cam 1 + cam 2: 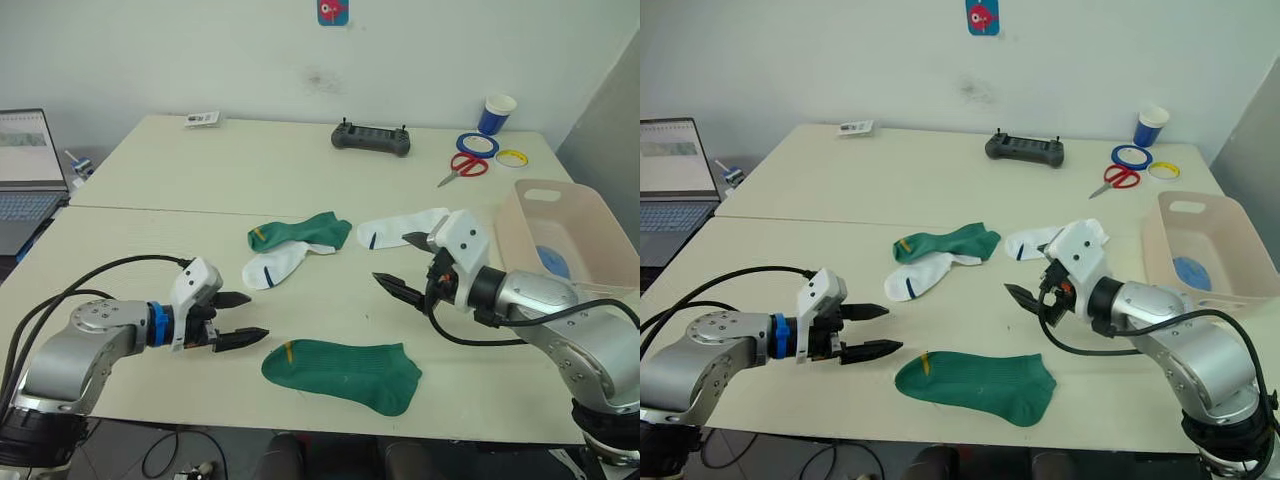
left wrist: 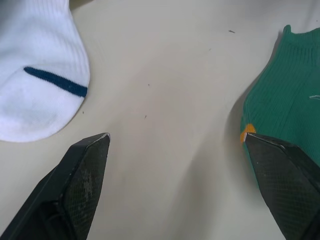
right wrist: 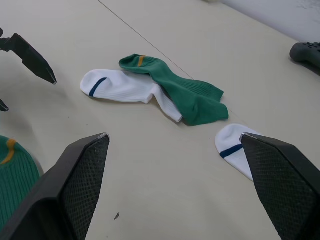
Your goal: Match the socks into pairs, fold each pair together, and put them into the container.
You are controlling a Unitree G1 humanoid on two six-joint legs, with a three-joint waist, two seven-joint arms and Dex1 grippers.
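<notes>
A dark green sock [image 1: 345, 372] with a yellow mark lies flat near the table's front edge. Its match [image 1: 300, 232] lies mid-table, overlapping a white sock [image 1: 275, 267] with a dark stripe. The other white sock [image 1: 400, 228] lies to the right of them. My left gripper [image 1: 240, 318] is open and empty just left of the front green sock [image 2: 287, 95]. My right gripper [image 1: 405, 265] hovers open and empty beside the right white sock [image 3: 232, 145]. The beige-pink container [image 1: 513, 232] stands at the right edge, with light blue fabric [image 1: 552, 262] inside.
At the back of the table lie a black controller [image 1: 371, 138], red scissors [image 1: 462, 167], a blue tape roll [image 1: 478, 144], a yellow ring [image 1: 512, 157] and a blue cup [image 1: 497, 113]. A small card [image 1: 202, 119] lies far left. A laptop [image 1: 25, 175] sits off the left edge.
</notes>
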